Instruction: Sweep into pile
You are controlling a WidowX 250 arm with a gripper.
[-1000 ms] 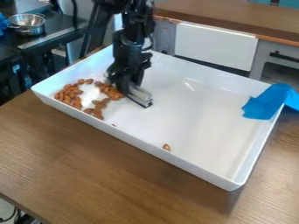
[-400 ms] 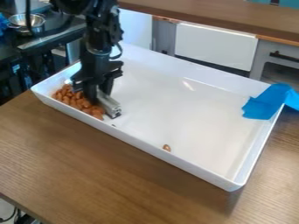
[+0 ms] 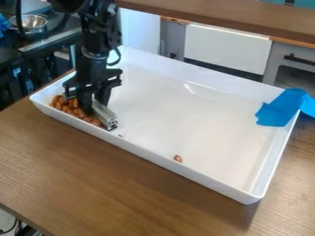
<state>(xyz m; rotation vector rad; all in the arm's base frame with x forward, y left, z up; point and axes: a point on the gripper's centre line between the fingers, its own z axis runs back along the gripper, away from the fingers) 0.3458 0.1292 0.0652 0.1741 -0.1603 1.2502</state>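
In front of you is a brown wooden table (image 3: 104, 170), and behind it there is a brown counter (image 3: 209, 16) with a white panel (image 3: 227, 47) below its top. At the upper left, a metal bowl (image 3: 32, 23) is on a dark surface. The large white tray (image 3: 184, 115) sits on the table, turned at an angle, so that one corner points to the left and one points toward you. On its right corner lies a piece of blue material (image 3: 282, 108), which hangs over the rim.

Your black gripper (image 3: 93, 105) hangs down inside the left part of the tray, close to the left corner. Its fingers are pinching a silver metal bar (image 3: 106, 116), one finger on each side. The bar slants from the fingers toward the near long edge, and its free end is just beside this wall.

The brown nuts (image 3: 66, 107) are gathered closely in the left corner and along the beginning of the near long edge. They lie to the left of the fingers and the bar, between them and the tray wall. One single nut (image 3: 177, 158) lies well apart from the gripper, near the same long edge, on the way to the near corner.
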